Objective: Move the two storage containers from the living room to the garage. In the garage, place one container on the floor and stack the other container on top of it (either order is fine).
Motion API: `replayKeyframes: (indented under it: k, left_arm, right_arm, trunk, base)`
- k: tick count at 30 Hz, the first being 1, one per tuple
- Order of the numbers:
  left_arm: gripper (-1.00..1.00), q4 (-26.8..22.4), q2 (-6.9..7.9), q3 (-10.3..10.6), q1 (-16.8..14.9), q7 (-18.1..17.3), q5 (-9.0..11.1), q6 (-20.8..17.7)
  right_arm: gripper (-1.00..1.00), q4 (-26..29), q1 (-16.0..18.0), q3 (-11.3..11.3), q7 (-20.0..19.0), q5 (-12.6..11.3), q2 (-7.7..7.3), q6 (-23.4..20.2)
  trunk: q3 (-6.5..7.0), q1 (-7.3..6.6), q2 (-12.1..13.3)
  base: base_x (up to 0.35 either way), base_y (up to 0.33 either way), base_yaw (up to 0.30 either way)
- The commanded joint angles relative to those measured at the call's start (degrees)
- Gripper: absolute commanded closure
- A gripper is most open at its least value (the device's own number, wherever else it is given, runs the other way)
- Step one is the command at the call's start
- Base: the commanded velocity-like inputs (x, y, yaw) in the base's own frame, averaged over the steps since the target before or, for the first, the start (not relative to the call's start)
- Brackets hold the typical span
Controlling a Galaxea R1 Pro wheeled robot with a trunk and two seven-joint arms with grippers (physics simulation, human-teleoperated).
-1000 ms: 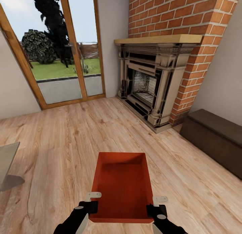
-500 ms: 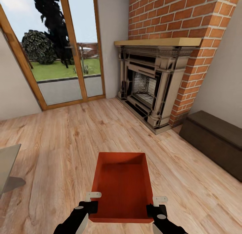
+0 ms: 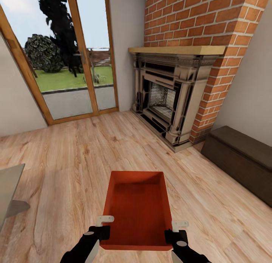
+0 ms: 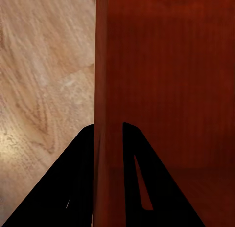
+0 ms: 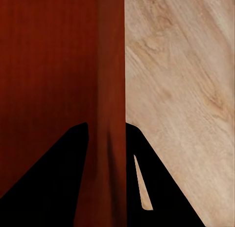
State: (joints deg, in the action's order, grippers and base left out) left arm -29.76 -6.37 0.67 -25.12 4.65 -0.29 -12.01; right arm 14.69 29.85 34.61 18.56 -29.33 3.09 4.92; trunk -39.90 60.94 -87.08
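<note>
Straight ahead stands the fireplace [image 3: 166, 100], its dark ornate surround set under a pale wooden mantel [image 3: 177, 49] in the red brick wall [image 3: 196, 17], and off to the right a dark brown chest [image 3: 241, 157] sits low against the plain wall. To the left of the brick, tall glass doors [image 3: 71, 59] in wooden frames look out on grass and dark shrubs. At the far left edge a corner of a grey low table [image 3: 8, 187] pokes into view, well apart from the arms. The path between robot and fireplace is open light wood-plank floor [image 3: 75, 153], so this is the living room. Now the cargo: one orange-red storage container [image 3: 136, 210] is carried level in front of the trunk, above the planks, long side pointing toward the fireplace, and its inside is bare. The left gripper [image 3: 101, 228] clamps the container's left wall near the robot's end; the left wrist view shows that wall [image 4: 108, 139] pinched between the two dark fingers [image 4: 73, 178]. The right gripper [image 3: 174, 232] does the same on the right wall, which the right wrist view shows [image 5: 110, 139] squeezed between its own fingers [image 5: 58, 173].
</note>
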Motion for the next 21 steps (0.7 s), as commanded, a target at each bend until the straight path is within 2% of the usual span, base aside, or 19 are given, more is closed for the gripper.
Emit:
replayKeyframes:
  k: [1,21]
  left_arm:
    - [1.0,-0.21,-0.05,0.45,-0.02,0.45,0.28,-0.3]
    - [1.0,-0.21,-0.05,0.4,0.0,0.45,0.29,-0.3]
  right_arm:
    - [1.0,-0.28,0.03,0.61,1.81,-1.69,-0.01,0.43]
    - [1.0,-0.28,0.02,0.55,1.92,-1.69,0.0,0.21]
  trunk:
    - [0.14,-0.23,0.39]
    - [3.73,-4.62,8.41]
  base:
    - [0.0,0.0,0.0]
    - [0.0,0.0,0.0]
